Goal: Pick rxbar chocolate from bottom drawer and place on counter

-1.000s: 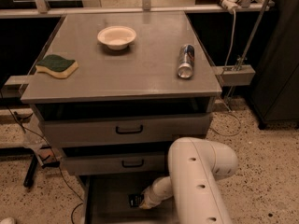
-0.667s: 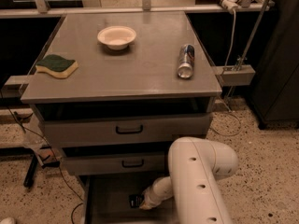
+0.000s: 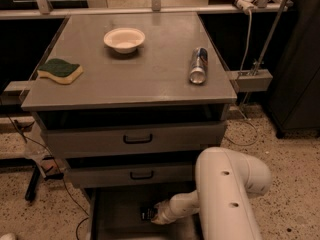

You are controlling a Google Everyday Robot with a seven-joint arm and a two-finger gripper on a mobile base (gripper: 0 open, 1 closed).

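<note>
Fingers of the gripper [image 3: 156, 217] are down inside the bottom drawer [image 3: 117, 215], tip touching the rxbar chocolate [image 3: 147, 213]; cannot tell if they grip it or are apart. Bar is just left of the tip. Desk [image 3: 150, 81] top, left to right: sponge [image 3: 60, 70] near left edge, white bowl [image 3: 124, 39] toward the back, can [image 3: 198, 65] lying on its side at right. White arm [image 3: 227, 194] at lower right.
</note>
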